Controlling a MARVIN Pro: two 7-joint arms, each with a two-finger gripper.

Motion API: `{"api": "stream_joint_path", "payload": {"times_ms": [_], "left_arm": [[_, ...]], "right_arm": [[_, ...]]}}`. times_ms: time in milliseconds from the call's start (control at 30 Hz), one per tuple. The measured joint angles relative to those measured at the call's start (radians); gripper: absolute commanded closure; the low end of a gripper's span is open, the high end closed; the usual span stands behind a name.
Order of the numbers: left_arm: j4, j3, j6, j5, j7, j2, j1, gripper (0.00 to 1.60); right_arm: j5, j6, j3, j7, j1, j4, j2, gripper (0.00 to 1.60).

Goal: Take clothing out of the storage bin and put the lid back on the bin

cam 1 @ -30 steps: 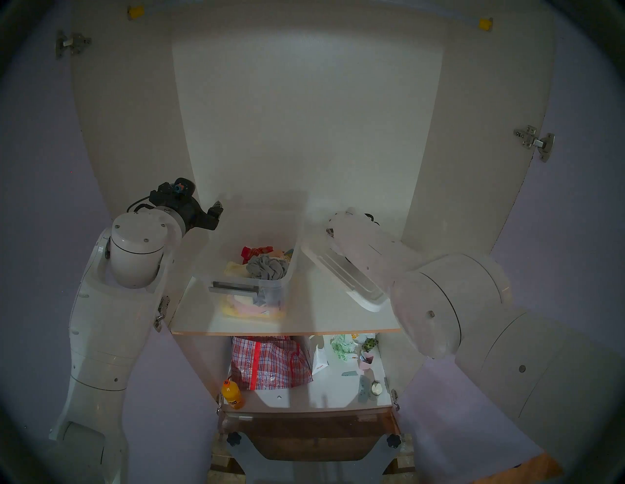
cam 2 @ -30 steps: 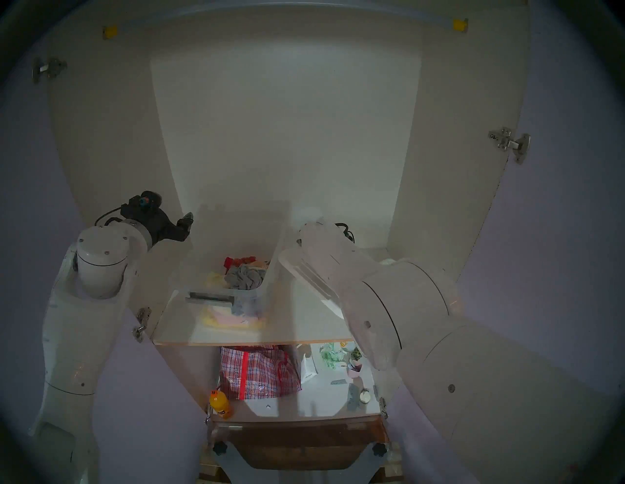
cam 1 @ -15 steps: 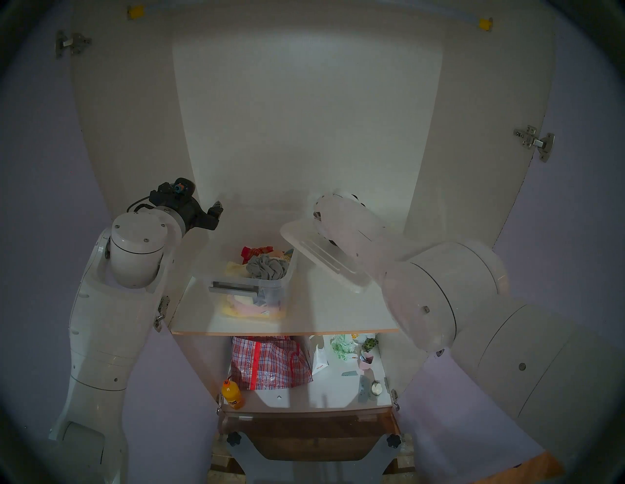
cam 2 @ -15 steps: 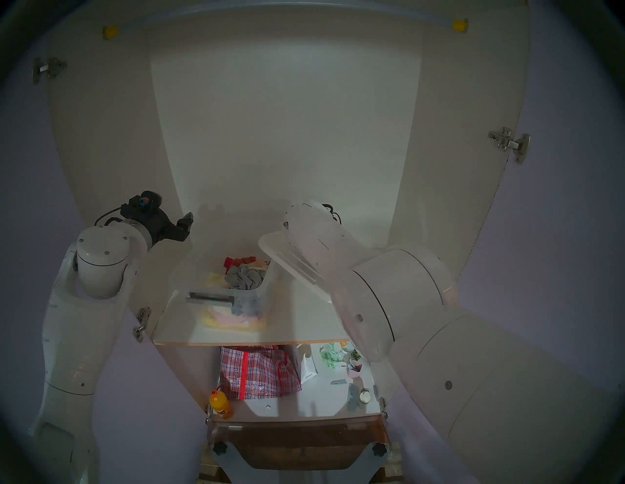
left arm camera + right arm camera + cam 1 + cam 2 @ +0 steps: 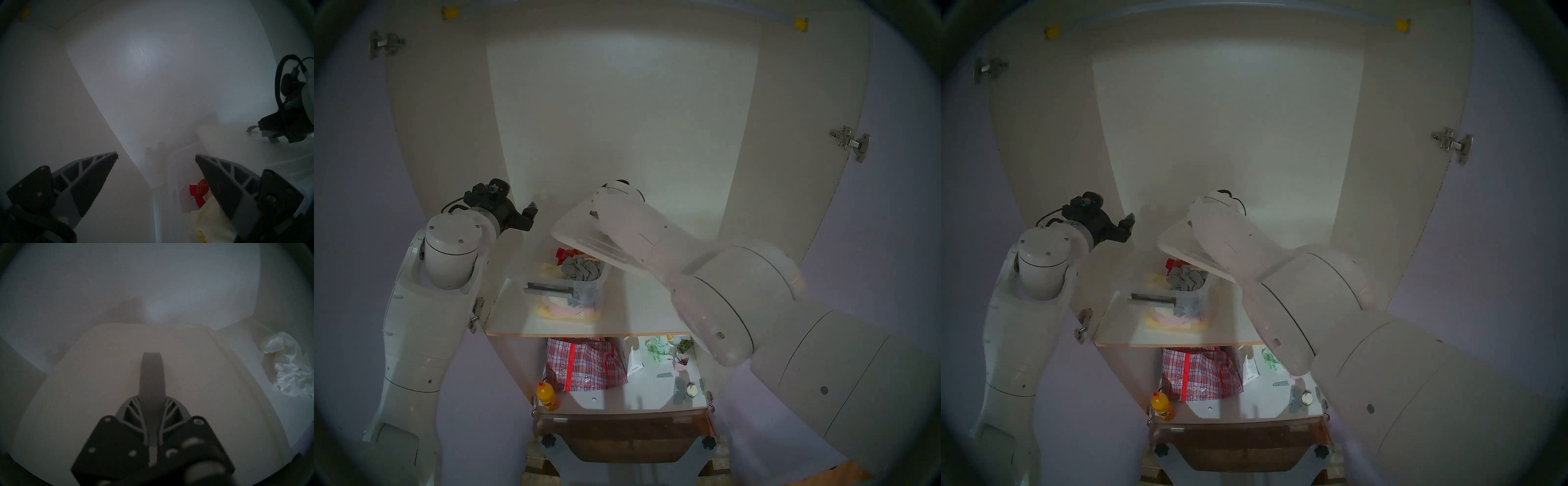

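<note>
The see-through storage bin (image 5: 565,281) stands open on the upper shelf, its grey latch facing me. My right gripper (image 5: 152,397) is shut on the grey arched handle (image 5: 152,372) of the white lid (image 5: 582,230). It holds the lid tilted above the bin's far right part. The wrinkled white clothing (image 5: 287,365) lies on the shelf right of the lid; my right arm hides it in the head views. My left gripper (image 5: 531,213) hangs open and empty by the bin's far left corner, fingers (image 5: 95,171) wide apart.
A grey ruffled garment (image 5: 582,268), a red cloth (image 5: 566,253) and yellow fabric fill the bin. The cabinet's side walls and back panel close in the shelf (image 5: 639,315). Below are a checked bag (image 5: 582,363), an orange bottle (image 5: 546,395) and small items.
My right arm has swung left and lifted the lid from beside the bin's right wall to above the bin. The left arm has not moved.
</note>
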Motion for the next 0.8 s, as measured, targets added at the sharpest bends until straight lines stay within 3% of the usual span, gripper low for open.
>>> {"api": "stream_joint_path", "payload": {"times_ms": [167,433,533,633,800], "left_arm": [[0.000,0.000,0.000,0.000,0.001,0.000,0.000,0.00],[-0.001,0.000,0.000,-0.001,0.001,0.001,0.000,0.00],[-0.001,0.000,0.000,-0.001,0.002,0.002,0.000,0.00],[-0.001,0.001,0.000,-0.002,0.002,0.002,0.000,0.00],[0.000,-0.001,0.000,-0.003,0.002,0.005,0.000,0.00]], "right_arm": [[-0.016,0.004,-0.071,0.024,-0.047,-0.068,-0.016,1.60],[-0.067,-0.001,-0.216,0.072,-0.205,-0.294,0.010,1.60],[-0.077,-0.023,-0.263,0.072,-0.220,-0.274,0.002,1.60],[-0.080,-0.039,-0.261,0.068,-0.213,-0.218,-0.023,1.60],[-0.087,-0.183,-0.256,0.015,-0.209,-0.144,-0.050,1.60]]}}
